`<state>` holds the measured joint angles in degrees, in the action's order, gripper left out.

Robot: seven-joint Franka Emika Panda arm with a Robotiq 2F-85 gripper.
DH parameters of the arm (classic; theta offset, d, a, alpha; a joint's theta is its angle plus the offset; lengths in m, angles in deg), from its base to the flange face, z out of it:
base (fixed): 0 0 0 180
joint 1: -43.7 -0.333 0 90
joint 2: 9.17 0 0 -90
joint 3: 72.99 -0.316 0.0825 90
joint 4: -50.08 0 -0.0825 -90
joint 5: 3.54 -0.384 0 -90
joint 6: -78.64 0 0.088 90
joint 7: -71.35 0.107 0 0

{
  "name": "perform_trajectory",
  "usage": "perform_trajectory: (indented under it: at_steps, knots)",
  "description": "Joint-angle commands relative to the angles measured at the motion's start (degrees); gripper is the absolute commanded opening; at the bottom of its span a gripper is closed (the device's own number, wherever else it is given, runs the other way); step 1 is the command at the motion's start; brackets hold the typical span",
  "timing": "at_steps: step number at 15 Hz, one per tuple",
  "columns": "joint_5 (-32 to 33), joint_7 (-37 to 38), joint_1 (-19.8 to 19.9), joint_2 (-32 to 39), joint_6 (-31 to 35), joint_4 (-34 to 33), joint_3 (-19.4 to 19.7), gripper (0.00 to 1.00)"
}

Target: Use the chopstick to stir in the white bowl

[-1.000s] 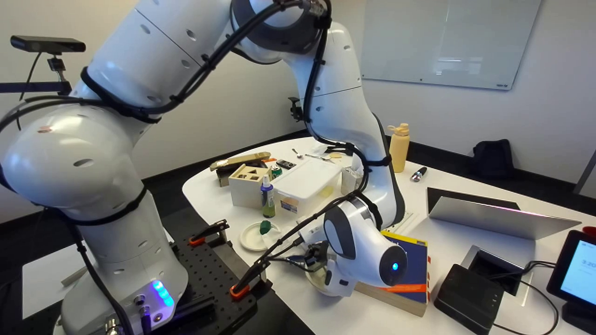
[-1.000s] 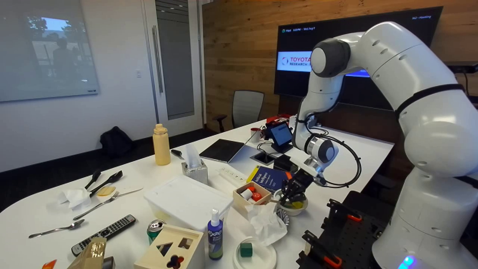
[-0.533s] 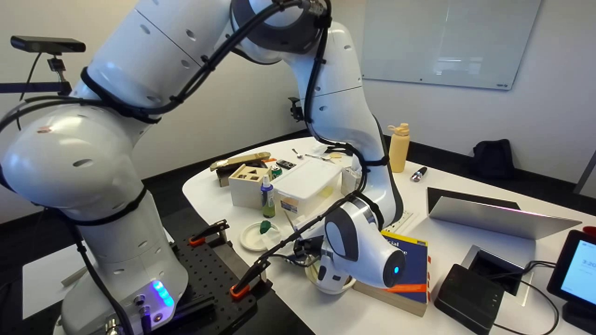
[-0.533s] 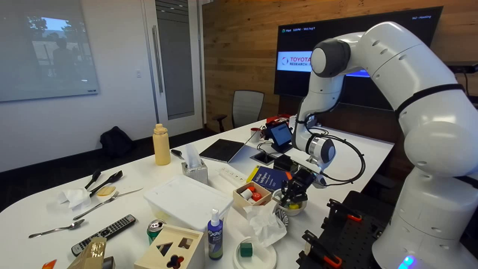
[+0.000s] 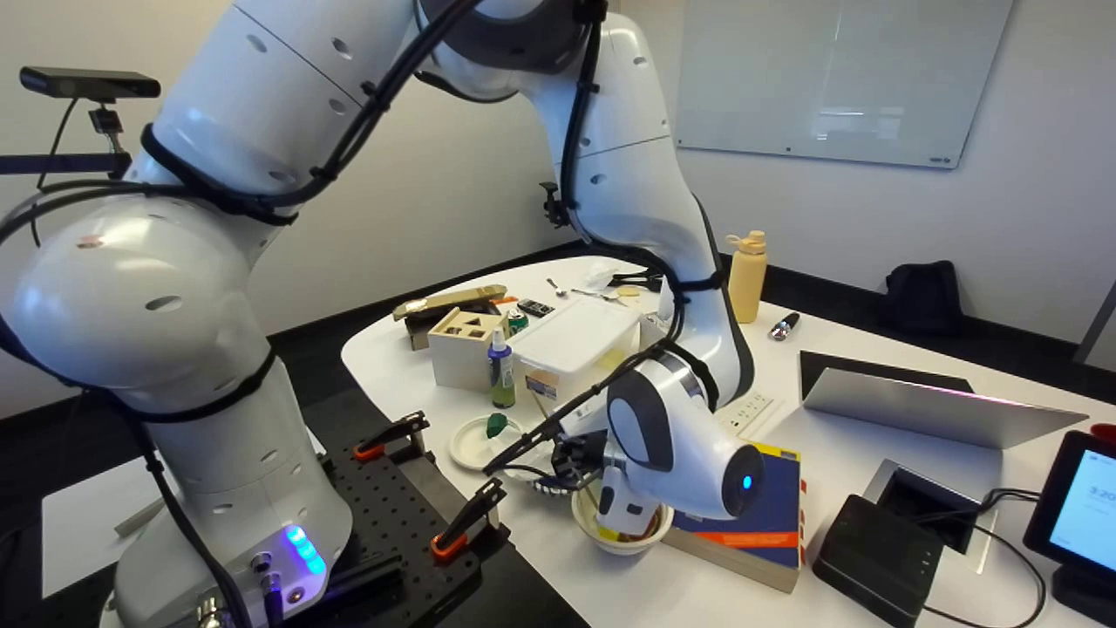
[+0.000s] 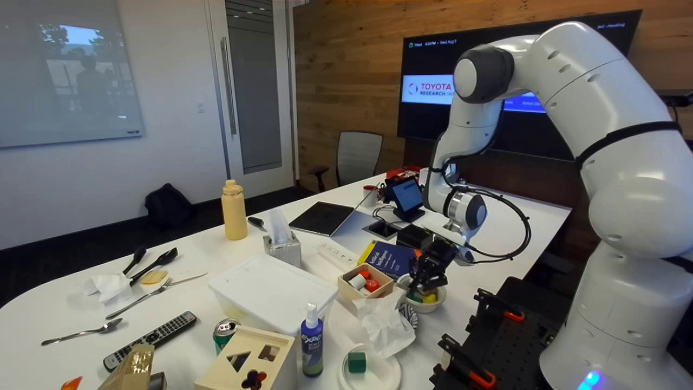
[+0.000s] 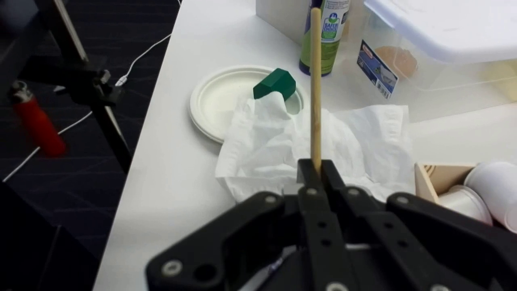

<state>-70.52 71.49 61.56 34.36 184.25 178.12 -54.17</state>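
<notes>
My gripper (image 7: 317,166) is shut on the chopstick (image 7: 316,89), a thin light-wood stick whose upper part stands up from the fingertips in the wrist view. In an exterior view its upper end shows above the fingers (image 5: 577,458), tilted. A thin part below the fingers seems to reach into the white bowl (image 5: 621,548); its tip is hidden. The white bowl also shows in an exterior view (image 6: 427,309), with green and yellow pieces inside. The gripper (image 6: 426,284) is above the bowl's rim and hides part of it. The bowl is out of the wrist view.
A thick blue book (image 5: 767,488) lies against the bowl. A wooden box (image 6: 354,292) with red and white pieces, crumpled tissue (image 6: 384,327) and a white plate (image 7: 210,103) with a green block (image 7: 276,84) are close by. Black clamps (image 5: 471,519) line the table edge.
The gripper has risen slightly and shifted over the bowl. More of the bowl's rim and its green and yellow pieces now show. The chopstick's upper end has come into view and shifted.
</notes>
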Motion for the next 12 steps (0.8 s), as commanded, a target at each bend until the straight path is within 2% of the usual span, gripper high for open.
perform_trajectory:
  at_steps: [1, 5, 9, 12]
  knots:
    - [3.86, 0.11, -6.59, -10.81, 5.17, 9.06, -0.10, 0.01]
    - [6.93, 1.57, -14.86, -19.89, 16.42, 17.89, -4.08, 0.01]
    - [3.55, 2.78, -23.04, -25.43, 31.28, 23.65, -14.03, 0.01]
    - [2.55, 4.94, -28.77, -24.56, 41.37, 22.40, -22.25, 0.01]
